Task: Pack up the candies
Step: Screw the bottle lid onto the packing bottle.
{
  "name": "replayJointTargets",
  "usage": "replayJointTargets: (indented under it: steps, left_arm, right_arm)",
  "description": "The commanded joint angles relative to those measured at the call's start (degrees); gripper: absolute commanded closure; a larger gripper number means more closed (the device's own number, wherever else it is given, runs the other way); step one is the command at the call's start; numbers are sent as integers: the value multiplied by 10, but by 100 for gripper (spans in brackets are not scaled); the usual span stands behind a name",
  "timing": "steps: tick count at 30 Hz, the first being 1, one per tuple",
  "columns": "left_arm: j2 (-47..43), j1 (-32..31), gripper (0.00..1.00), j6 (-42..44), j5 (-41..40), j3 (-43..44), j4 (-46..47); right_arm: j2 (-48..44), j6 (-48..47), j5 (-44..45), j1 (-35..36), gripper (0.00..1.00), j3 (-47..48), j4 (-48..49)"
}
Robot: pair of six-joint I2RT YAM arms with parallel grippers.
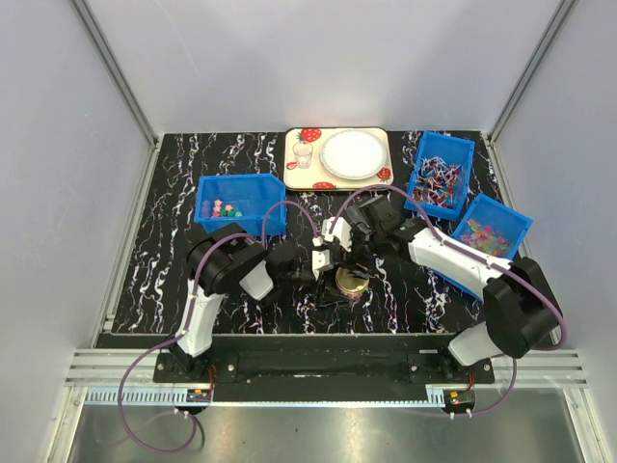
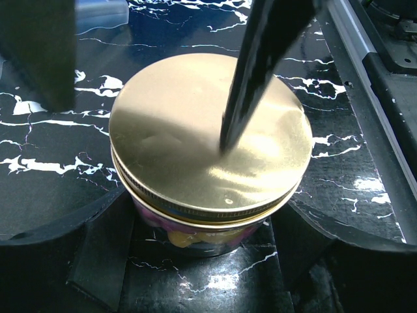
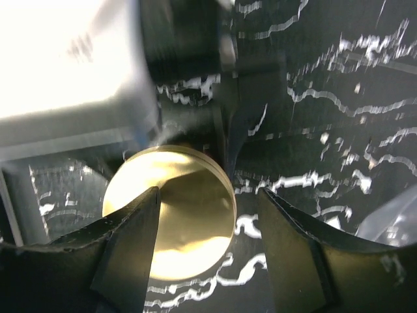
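**A:** Where are the candies [image 2: 166, 226] being kept at this moment?

**B:** Pink and yellow ones are showing through the glass of the jar [image 2: 241, 238], under the gold lid [image 2: 176, 124]. A few more are lying in the blue bin [image 1: 253, 179] at the far left.

**A:** How is the jar being held?

**B:** It is being gripped by the left gripper [image 2: 206, 202], whose jaws are spread wide and appear to be pressed against its sides. The right gripper [image 3: 208, 195] is being held open above the lid with nothing in it. One fingertip [image 2: 229, 127] looks to be just touching the gold top.

**A:** So which step is being worked on?

**B:** Closing the jar, it is being judged. The lid is sitting level, though whether it is tight cannot be told.

**A:** What is being asked of the next move?

**B:** The open jaws should be centred over the lid, because it is now lying mostly under one finger. They should then be closed evenly on the rim. The jar should be kept braced while the lid is being turned, or it may skid or tip.

**A:** Is anything getting in the way?

**B:** The two grippers are crowded together over the jar, so a turning wrist may be knocked. The bin of striped stick sweets [image 1: 448, 138], the bin of pastel sweets [image 1: 506, 205], and the tray [image 1: 308, 178] with its white plate [image 1: 353, 154] are all standing clear of the jar.
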Motion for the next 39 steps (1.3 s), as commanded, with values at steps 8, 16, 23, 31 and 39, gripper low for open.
replayJointTargets:
  steps: [8, 16, 23, 31, 39]
  left_arm:
    - [2, 0, 28, -4, 17, 5, 191]
    - [2, 0, 28, -5, 17, 5, 191]
    - [1, 0, 28, -7, 17, 5, 191]
    - [1, 1, 28, -9, 18, 5, 191]
    - [-1, 2, 28, -9, 12, 5, 191]
  right_arm:
    - [22, -10, 79, 29, 33, -15, 35]
    - [31, -4, -2, 15, 37, 44, -74]
    - [68, -6, -87, -25, 53, 89, -143]
    - [69, -16, -79, -38, 59, 86, -166]
    - [36, -18, -55, -43, 61, 71, -184]
